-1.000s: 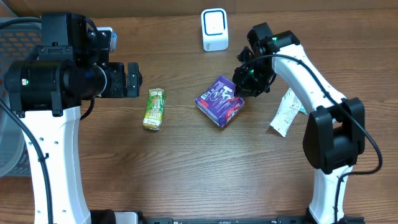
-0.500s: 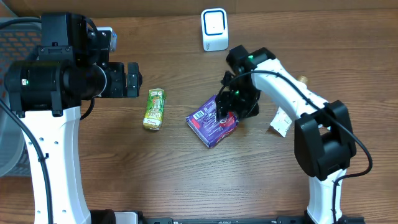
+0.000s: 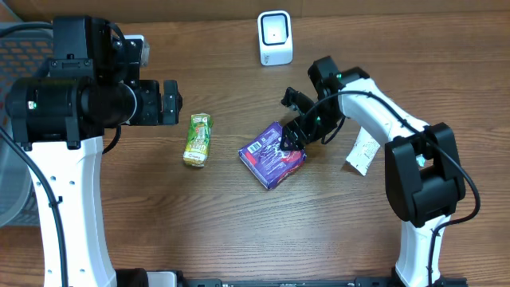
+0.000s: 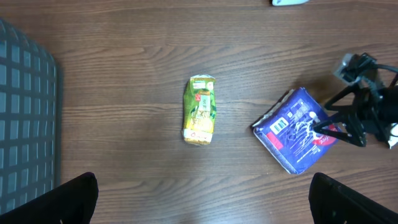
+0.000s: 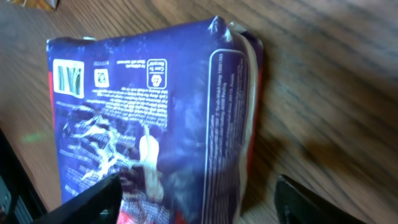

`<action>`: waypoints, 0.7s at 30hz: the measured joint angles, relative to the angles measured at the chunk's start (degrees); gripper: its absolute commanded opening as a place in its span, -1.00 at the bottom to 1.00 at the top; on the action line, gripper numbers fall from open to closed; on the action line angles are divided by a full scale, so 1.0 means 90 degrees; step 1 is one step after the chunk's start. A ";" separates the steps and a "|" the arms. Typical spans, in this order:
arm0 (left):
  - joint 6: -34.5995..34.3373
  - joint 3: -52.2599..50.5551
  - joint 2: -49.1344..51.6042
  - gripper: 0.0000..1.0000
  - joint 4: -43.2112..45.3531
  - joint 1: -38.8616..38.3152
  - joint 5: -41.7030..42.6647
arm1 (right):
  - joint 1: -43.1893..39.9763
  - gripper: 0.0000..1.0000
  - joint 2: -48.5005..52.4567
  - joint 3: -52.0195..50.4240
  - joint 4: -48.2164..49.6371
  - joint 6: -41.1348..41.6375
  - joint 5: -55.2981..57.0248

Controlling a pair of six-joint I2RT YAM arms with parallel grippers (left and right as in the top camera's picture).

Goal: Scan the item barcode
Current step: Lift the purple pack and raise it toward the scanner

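1 purple packet point(image 3: 272, 153) flat on table point(image 3: 239, 231), printed barcode patch facing up, its upper corner directly under right gripper point(image 3: 288, 123). Right jaws spread wide, 1 finger either side of packet's edge, no squeeze visible. Green pouch point(image 3: 198, 139) well off to side of those jaws, just below left gripper point(image 3: 171, 102). Left jaws spread full, nothing between them. White scanner point(image 3: 275, 37) upright beyond right jaws. White slip point(image 3: 364, 151) behind right wrist.
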 measured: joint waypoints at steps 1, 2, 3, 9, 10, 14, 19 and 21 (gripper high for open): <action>0.0000 0.0000 0.0000 0.99 0.0002 0.0000 0.0000 | 0.0000 0.33 0.0000 -0.0107 0.0104 -0.0027 -0.0083; 0.0000 0.0000 0.0000 0.99 0.0000 0.0000 0.0000 | 0.0000 0.18 0.0000 -0.0197 0.0160 -0.0036 -0.0170; 0.0000 0.0000 0.0000 0.99 0.0000 0.0000 0.0000 | 0.0000 0.04 0.0000 -0.0243 0.0199 -0.0063 -0.0228; 0.0000 0.0000 0.0000 0.99 0.0002 0.0000 0.0000 | -0.0002 -0.70 0.0000 -0.0469 0.0585 0.0206 -0.0622; 0.0000 0.0000 0.0002 0.99 0.0000 0.0000 0.0000 | -0.0005 -0.80 0.0000 -0.0474 0.0580 0.0265 -0.0651; 0.0000 0.0000 0.0002 0.99 0.0000 0.0000 0.0000 | -0.0024 -0.93 0.0000 -0.0476 0.0578 0.0641 -0.0770; 0.0000 0.0000 0.0002 0.99 0.0000 0.0000 0.0000 | -0.0131 -0.92 -0.0005 -0.0464 0.0420 0.0986 -0.0828; 0.0000 0.0000 0.0000 0.99 0.0000 0.0000 0.0000 | -0.0189 -0.92 -0.0061 -0.0430 0.0296 0.1052 -0.0816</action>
